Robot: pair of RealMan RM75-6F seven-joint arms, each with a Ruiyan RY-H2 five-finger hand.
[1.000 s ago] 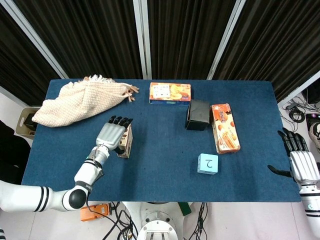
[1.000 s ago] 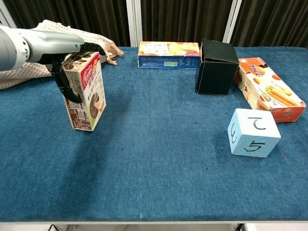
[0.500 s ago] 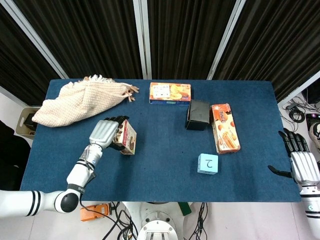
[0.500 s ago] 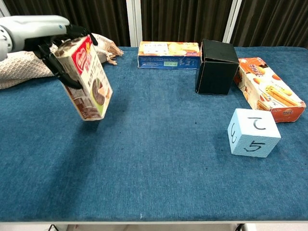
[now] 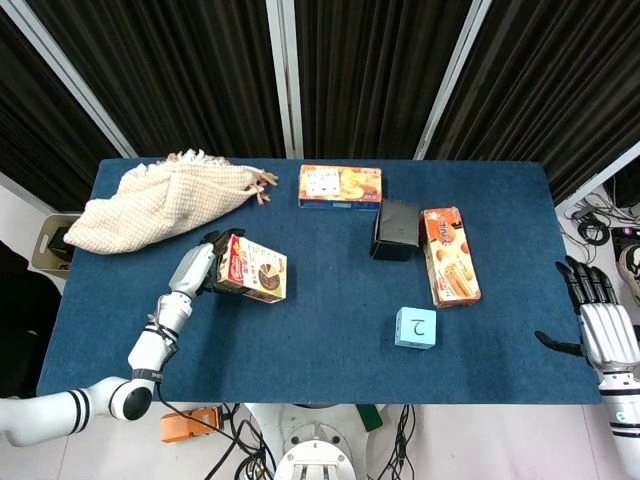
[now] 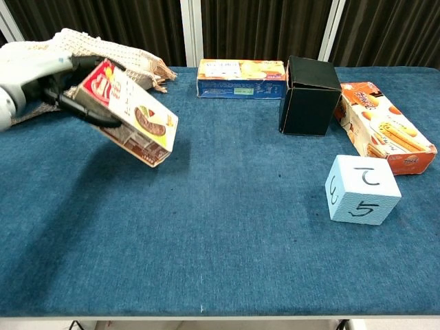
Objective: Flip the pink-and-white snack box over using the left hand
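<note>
Item: pink-and-white cardboard snack box (image 6: pixel 130 113), rectangular, its broad face printed with brown round biscuits and a red logo at the upper end, a dark brown band along the lower side; held clear of the blue cloth-covered table (image 5: pixel 330 330) over the table's left part, tilted steeply with its far end dipping toward the centre. Holder: left hand (image 5: pixel 196 270), silver-backed with black fingers (image 6: pixel 82 113) wrapped round the box's upper end, gripping it. Right hand (image 5: pixel 600 325): at the table's right edge, apart from everything, fingers extended and spread, holding nothing. Other contents: cream knitted cloth (image 5: pixel 160 200) bunched at the far left; orange-and-blue flat snack box (image 5: pixel 340 186) at the far edge; black square box (image 5: pixel 396 229) just beside a long orange biscuit box (image 5: pixel 449 256); light blue foam cube (image 6: pixel 361 189) with handwritten marks, near the front right
</note>
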